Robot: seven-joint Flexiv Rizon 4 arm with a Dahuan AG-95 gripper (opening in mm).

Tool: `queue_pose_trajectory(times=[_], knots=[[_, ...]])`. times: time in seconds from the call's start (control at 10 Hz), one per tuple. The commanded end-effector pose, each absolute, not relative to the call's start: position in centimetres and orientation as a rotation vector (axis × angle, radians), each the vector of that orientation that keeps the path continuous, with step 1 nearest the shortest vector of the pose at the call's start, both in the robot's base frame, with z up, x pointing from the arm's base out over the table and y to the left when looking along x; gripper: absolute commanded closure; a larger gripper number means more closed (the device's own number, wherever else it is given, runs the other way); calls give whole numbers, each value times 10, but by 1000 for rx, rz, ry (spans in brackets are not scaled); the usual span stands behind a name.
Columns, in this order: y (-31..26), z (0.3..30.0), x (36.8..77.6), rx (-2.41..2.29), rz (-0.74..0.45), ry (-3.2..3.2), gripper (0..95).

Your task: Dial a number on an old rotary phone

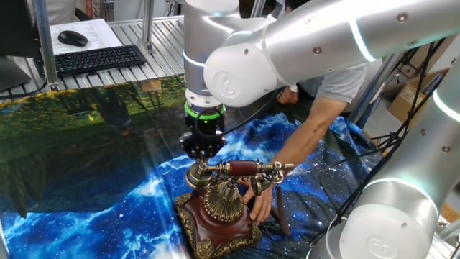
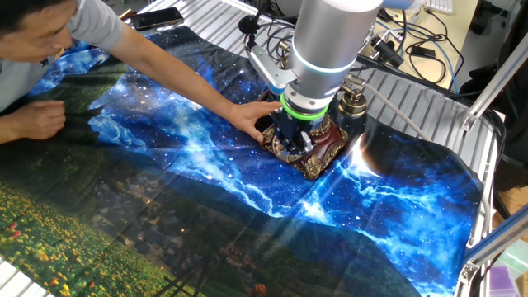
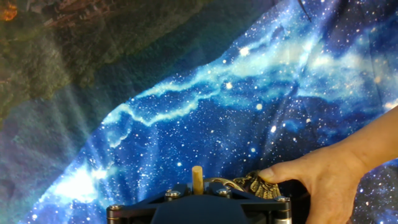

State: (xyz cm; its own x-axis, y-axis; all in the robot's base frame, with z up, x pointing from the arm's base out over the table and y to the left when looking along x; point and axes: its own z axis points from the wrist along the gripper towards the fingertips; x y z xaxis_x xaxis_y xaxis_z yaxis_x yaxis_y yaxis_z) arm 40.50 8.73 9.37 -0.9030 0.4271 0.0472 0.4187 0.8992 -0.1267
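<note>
Phone (image 1: 219,212) sits on the starry cloth (image 2: 396,214), braced by a person's hand (image 1: 260,201). Gripper (image 1: 200,147) is parked directly above; fingers are set nearly shut. Risk: phone gets shoved or hand pinched if descent is off-centre.

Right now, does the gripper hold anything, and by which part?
Cannot be told: the gripper is above the old rotary phone; whether anything is between its fingertips isn't clear. A person's hand steadies the base.

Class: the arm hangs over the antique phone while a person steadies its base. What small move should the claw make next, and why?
Probably ease straight down toward the brass dial dome. The claw hovers above the small red-brown, brass-trimmed rotary phone, not yet touching the dial, and a person's hand braces the base. The hand view shows one pale peg-like tip pointing down; the claw is set nearly shut.
</note>
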Motion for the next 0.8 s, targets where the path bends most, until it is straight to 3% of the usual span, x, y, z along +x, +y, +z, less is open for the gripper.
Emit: queue_pose_trajectory(times=[0.1, 0.8], knots=[[89, 93, 404, -665, 184, -2997, 950], [92, 94, 406, -667, 212, -3003, 950]])
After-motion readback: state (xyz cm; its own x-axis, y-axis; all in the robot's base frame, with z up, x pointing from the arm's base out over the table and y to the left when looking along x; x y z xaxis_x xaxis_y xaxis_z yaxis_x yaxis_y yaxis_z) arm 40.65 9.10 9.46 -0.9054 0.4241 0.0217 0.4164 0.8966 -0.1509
